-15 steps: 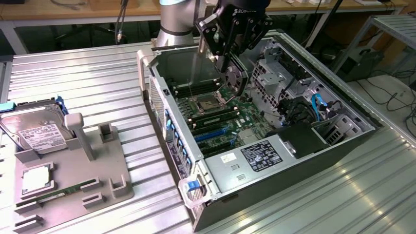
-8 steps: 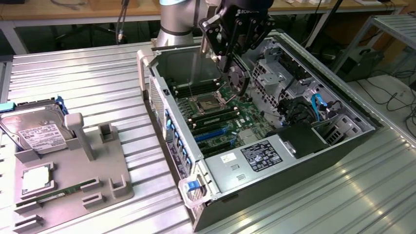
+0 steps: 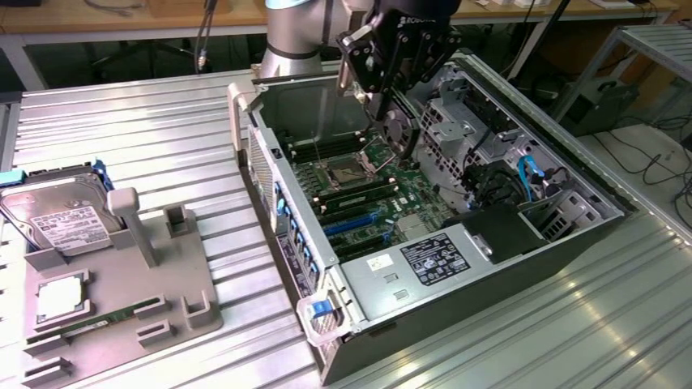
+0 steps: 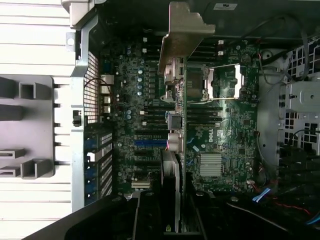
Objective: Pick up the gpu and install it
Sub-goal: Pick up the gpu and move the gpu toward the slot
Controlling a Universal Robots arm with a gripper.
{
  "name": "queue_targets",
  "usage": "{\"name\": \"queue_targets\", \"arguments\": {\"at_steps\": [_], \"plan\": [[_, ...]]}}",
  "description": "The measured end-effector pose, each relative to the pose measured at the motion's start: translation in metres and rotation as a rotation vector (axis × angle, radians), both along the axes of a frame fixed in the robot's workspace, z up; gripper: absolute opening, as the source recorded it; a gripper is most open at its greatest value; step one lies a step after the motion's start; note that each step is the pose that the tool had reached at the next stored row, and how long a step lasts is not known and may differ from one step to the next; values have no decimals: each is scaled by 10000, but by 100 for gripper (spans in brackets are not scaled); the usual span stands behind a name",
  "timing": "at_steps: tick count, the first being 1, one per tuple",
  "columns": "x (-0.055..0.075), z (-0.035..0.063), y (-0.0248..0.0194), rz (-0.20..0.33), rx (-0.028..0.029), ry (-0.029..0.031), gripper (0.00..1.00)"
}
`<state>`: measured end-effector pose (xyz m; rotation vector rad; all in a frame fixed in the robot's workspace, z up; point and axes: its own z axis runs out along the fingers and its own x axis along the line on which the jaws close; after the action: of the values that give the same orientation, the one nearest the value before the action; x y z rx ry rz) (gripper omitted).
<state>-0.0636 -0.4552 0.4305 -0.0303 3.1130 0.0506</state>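
Card position first: the gpu [image 4: 173,120] hangs edge-down in the gripper [image 3: 390,105], whose fingers are clamped on its two faces. In the exterior view it sits near twelve o'clock, inside the open top of the computer case [image 3: 259,154]. It is above the motherboard [image 3: 362,198], close to the CPU socket [image 3: 352,172], and not seated in anything.

Risks, in our judgement:
- The card hangs nearer the socket than the blue expansion slots [image 3: 352,225], which lie toward six o'clock from it. A descent from here could drive the edge connector onto the socket frame or small components.
- The silver bracket [image 4: 182,35] points at the case's side wall and could catch on that plain sheet metal, twisting the card.
- The card is held on its two faces, so any contact could tilt it or let it slip.

Materials: the gpu is a green circuit board with a black fan cooler and a dull, bent metal bracket. The motherboard is dark green, studded with capacitors and a finned heatsink [image 4: 210,165]. The case is folded grey steel. At eight o'clock from it a moulded grey fixture tray [image 3: 119,275] stands on the ribbed aluminium table [image 3: 141,138]. On the tray, at nine o'clock, lies a labelled hard drive [image 3: 60,219].
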Motion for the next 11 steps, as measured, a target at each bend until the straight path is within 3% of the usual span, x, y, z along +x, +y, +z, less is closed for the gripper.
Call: {"name": "queue_targets", "arguments": {"at_steps": [11], "plan": [[236, -33, 0, 0, 1, 0, 27]]}}
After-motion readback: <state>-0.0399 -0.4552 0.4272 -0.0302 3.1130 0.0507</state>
